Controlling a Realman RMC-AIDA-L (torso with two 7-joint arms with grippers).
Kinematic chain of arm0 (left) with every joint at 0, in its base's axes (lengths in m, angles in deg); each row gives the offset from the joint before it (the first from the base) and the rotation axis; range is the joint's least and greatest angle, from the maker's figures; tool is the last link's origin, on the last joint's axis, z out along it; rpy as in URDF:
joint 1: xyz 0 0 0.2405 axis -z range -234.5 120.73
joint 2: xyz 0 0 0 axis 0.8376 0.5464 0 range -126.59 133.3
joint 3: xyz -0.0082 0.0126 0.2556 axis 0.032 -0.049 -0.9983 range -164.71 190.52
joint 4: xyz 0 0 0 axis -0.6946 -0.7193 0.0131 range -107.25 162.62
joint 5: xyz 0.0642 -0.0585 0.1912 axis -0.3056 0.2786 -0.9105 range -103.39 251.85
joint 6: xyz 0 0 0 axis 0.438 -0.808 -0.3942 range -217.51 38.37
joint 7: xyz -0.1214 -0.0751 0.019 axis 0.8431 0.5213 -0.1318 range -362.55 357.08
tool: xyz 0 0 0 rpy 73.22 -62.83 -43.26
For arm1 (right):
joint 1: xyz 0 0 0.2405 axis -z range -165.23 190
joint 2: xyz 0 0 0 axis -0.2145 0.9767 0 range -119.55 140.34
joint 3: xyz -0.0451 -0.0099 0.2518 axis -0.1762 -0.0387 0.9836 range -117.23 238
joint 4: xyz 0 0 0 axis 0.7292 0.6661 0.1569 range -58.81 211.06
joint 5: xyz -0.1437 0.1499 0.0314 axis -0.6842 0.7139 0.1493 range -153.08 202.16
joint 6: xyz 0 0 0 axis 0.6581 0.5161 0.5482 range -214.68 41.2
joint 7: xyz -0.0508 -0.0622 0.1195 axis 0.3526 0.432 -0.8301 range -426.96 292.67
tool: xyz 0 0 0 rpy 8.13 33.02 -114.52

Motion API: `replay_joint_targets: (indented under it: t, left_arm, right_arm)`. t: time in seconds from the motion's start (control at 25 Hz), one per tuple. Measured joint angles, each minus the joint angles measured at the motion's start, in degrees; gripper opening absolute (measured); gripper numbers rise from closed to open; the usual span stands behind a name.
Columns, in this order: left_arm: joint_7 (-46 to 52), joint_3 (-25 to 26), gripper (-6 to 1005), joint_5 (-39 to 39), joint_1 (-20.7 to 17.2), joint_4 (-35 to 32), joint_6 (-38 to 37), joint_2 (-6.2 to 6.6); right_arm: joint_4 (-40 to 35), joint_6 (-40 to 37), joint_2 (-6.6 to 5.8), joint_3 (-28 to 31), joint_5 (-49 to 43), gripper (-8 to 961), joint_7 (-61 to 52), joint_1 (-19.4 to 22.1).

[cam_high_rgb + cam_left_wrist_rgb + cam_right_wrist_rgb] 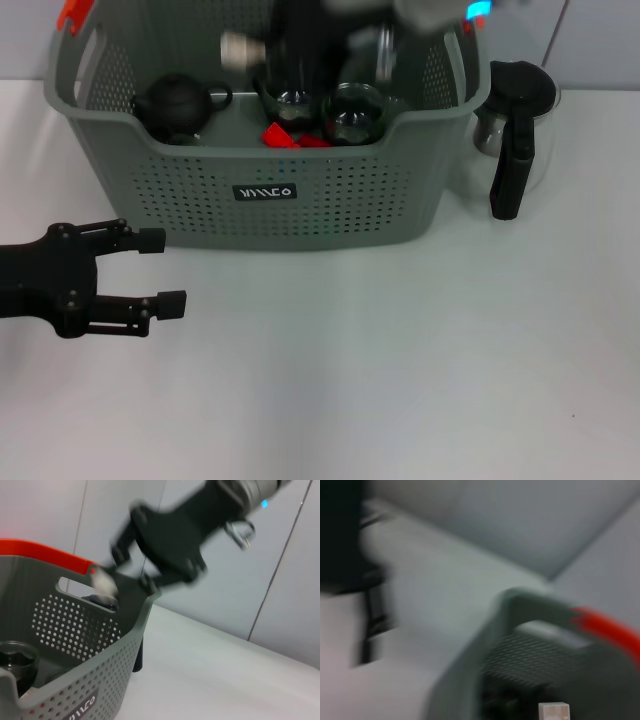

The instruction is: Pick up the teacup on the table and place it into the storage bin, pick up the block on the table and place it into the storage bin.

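The grey-green perforated storage bin (260,215) stands at the back of the white table, with orange clips on its handles. My right gripper (262,48) is blurred above the bin and is shut on a small pale block (238,46). The block shows sharp in the right wrist view (553,712), and the left wrist view shows the right gripper (114,575) over the bin's rim (131,630). Two glass teacups (354,112) stand inside the bin. My left gripper (160,270) is open and empty, well above the table in front of the bin's left corner.
A black teapot (176,103) and red blocks (283,135) lie in the bin. A glass kettle with a black handle (518,135) stands just right of the bin. A grey wall rises behind the table.
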Motion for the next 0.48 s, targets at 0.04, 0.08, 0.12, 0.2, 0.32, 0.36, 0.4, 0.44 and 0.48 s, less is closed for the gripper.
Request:
replay_joint_targets:
  t: [0.04, 0.08, 0.12, 0.2, 0.32, 0.36, 0.4, 0.44, 0.48]
  left_arm:
    - [0.0, 0.0, 917, 0.0, 0.1, 0.0, 0.0, 0.04]
    - [0.0, 0.0, 916, 0.0, 0.2, 0.0, 0.0, 0.07]
    - [-0.1, 0.0, 915, 0.0, 0.2, 0.0, 0.0, 0.08]
    - [-0.1, 0.0, 912, 0.0, 0.3, 0.0, 0.0, 0.11]
    - [-0.1, 0.0, 909, 0.0, 0.5, 0.0, 0.0, 0.21]
    - [-0.1, 0.0, 908, 0.0, 0.6, 0.0, 0.0, 0.23]
    - [-0.1, 0.0, 907, 0.0, 0.6, 0.0, 0.0, 0.25]
    - [-0.1, 0.0, 905, 0.0, 0.7, 0.0, 0.0, 0.28]
    - [-0.1, 0.0, 904, 0.1, 0.8, 0.0, 0.0, 0.3]
  right_arm:
    - [0.0, 1.1, 0.0, 1.8, 0.0, 238, 0.0, -0.3]
    - [0.0, 2.1, -0.01, 3.5, 0.0, 239, -0.1, -0.6]
    - [0.2, 3.2, -0.03, 5.3, 0.1, 240, -0.1, -0.7]
    - [0.9, 5.5, -0.04, 7.6, 0.3, 242, -0.3, -0.7]
    - [2.6, 7.5, -0.09, 9.5, 0.5, 245, -1.3, -0.7]
    - [3.5, 7.5, -0.11, 9.8, 0.5, 245, -1.4, -0.7]
    - [4.2, 7.6, -0.13, 9.9, 0.5, 246, -1.4, -0.7]
    - [4.8, 7.5, -0.13, 10.0, 0.5, 247, -1.5, -0.7]
    - [5.4, 7.6, -0.06, 10.1, 0.7, 248, -1.5, -0.4]
